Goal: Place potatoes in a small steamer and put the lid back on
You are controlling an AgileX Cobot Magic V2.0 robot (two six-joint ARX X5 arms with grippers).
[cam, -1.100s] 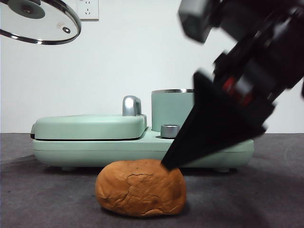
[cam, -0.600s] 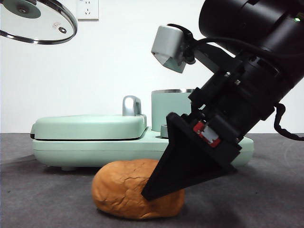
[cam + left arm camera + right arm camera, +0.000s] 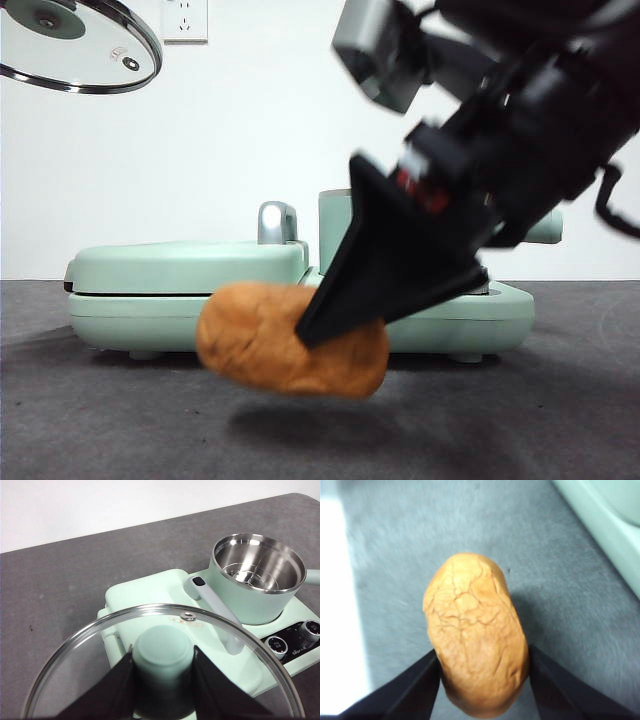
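**Potato Aloft, Steamer Waiting Open**

Now we have the potato (image 3: 290, 340) clamped between the jaws of our right gripper (image 3: 335, 335), clear of the table (image 3: 100, 420), with its shadow lying on the grey surface beneath it. In the right wrist view the jaws press on both flanks of the cracked orange-brown lump (image 3: 477, 635).

Our left gripper (image 3: 162, 675) is closed on the mint-green knob of the lid (image 3: 100, 645), holding the glass disc high; it shows in the front view at the upper corner (image 3: 80, 45).

The small steamer (image 3: 257, 577) stands uncovered on its base, its steel interior empty, behind the potato and beside the flat griddle section (image 3: 190, 265).

We judge the carrying step to be in hand. Next we need to raise the potato above the steel rim, centre it over the mouth and release; the fit looks snug, so alignment matters. Only afterwards can the lid come down.
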